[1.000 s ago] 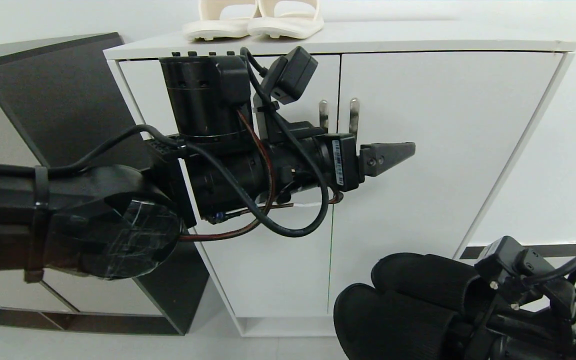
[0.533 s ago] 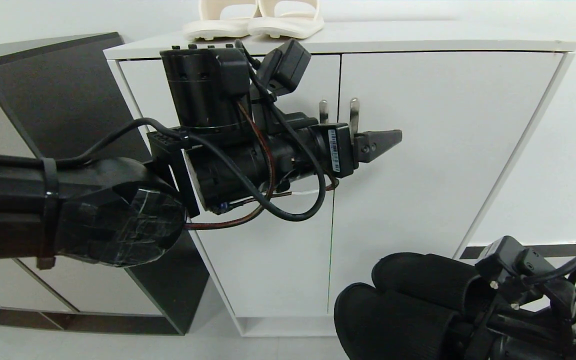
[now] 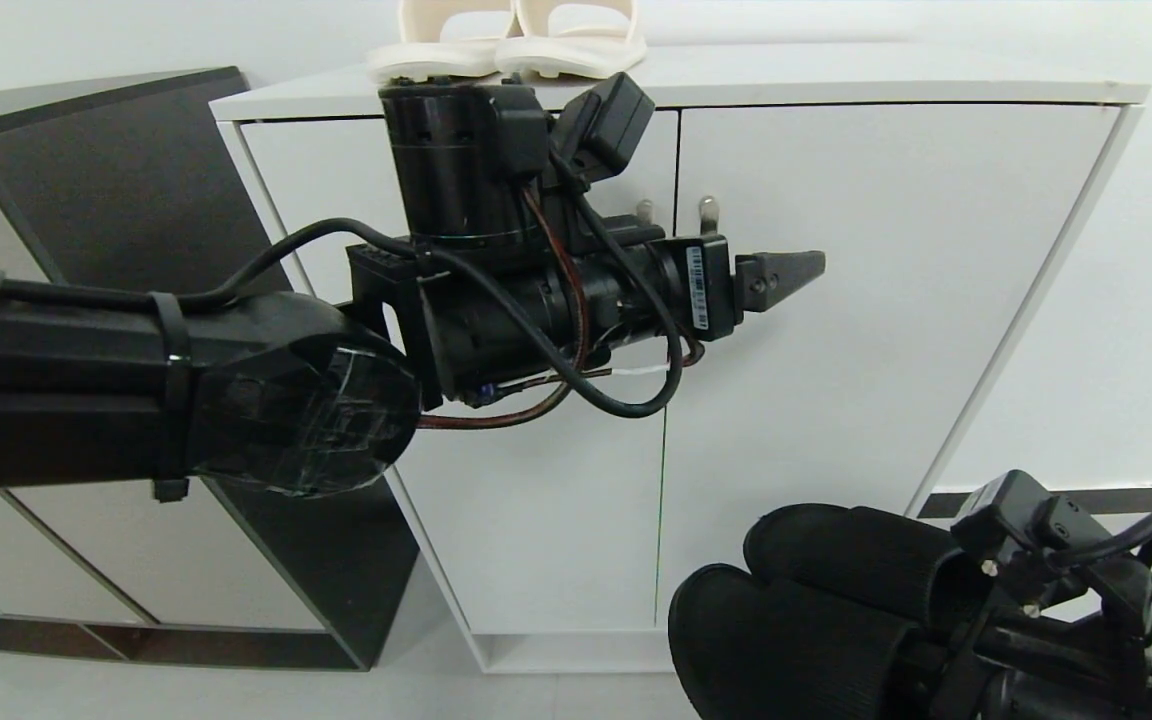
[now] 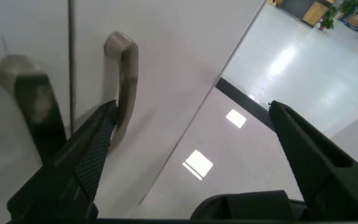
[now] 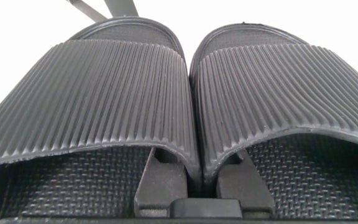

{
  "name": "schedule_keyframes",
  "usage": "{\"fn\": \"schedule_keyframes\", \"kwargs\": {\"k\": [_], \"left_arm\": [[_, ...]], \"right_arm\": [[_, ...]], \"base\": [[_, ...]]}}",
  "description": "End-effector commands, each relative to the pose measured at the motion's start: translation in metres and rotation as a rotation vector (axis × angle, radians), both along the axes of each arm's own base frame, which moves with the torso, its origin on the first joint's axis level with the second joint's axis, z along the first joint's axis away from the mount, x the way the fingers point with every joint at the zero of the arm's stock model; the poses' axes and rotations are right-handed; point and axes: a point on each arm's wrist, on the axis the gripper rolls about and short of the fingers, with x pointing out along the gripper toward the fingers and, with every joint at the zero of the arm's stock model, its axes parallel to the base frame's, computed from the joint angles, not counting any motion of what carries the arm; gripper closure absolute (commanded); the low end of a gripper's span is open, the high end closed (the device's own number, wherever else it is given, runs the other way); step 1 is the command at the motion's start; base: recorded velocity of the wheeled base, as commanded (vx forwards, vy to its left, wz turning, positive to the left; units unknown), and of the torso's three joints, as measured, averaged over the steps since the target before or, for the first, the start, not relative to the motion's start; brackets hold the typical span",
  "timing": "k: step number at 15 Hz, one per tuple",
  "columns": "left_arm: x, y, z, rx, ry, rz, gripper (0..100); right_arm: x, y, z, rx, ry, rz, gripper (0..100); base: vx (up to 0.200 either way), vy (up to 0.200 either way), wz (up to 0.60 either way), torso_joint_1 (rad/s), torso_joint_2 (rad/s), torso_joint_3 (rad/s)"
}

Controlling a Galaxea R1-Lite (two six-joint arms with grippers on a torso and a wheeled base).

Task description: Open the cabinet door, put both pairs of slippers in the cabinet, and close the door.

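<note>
The white cabinet (image 3: 886, 250) has both doors closed, with two metal handles (image 3: 707, 211) beside the centre seam. A cream pair of slippers (image 3: 511, 45) lies on its top. My left gripper (image 3: 786, 278) hovers in front of the right door, just below the handles, turned sideways. In the left wrist view the left gripper (image 4: 191, 112) is open, one finger (image 4: 86, 162) close to the right door's handle (image 4: 124, 74), not closed around it. My right gripper (image 5: 194, 186), low at the right, is shut on a black pair of slippers (image 3: 816, 590) (image 5: 104, 99).
A dark grey cabinet (image 3: 116, 200) stands against the white one's left side. White wall with a dark baseboard stripe (image 3: 1086, 498) runs to the right. Pale floor (image 3: 556, 690) lies below the doors.
My left arm has shifted a little without rising, keeping its gripper just under the handles. The right arm with the black slippers has stayed still.
</note>
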Motion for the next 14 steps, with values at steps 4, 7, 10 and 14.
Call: {"fn": "schedule_keyframes", "kwargs": {"k": [4, 7, 10, 14], "left_arm": [[0.006, -0.007, -0.004, 0.002, 0.003, -0.001, 100], [0.006, -0.006, -0.004, 0.002, 0.005, -0.001, 100], [-0.003, -0.001, 0.000, -0.004, 0.003, -0.012, 100], [-0.052, 0.004, -0.003, 0.018, 0.027, -0.122, 100]], "right_arm": [[-0.001, -0.001, 0.001, 0.002, -0.001, 0.002, 100], [-0.001, -0.001, -0.001, -0.004, 0.007, 0.006, 100], [-0.003, -0.002, -0.004, -0.009, 0.018, 0.028, 100], [-0.019, -0.012, 0.003, 0.038, 0.024, 0.146, 100]], "base": [[0.000, 0.000, 0.00, 0.000, 0.00, 0.000], [0.000, 0.000, 0.00, 0.000, 0.00, 0.000], [0.000, 0.000, 0.00, 0.000, 0.00, 0.000], [0.000, 0.000, 0.00, 0.000, 0.00, 0.000]]}}
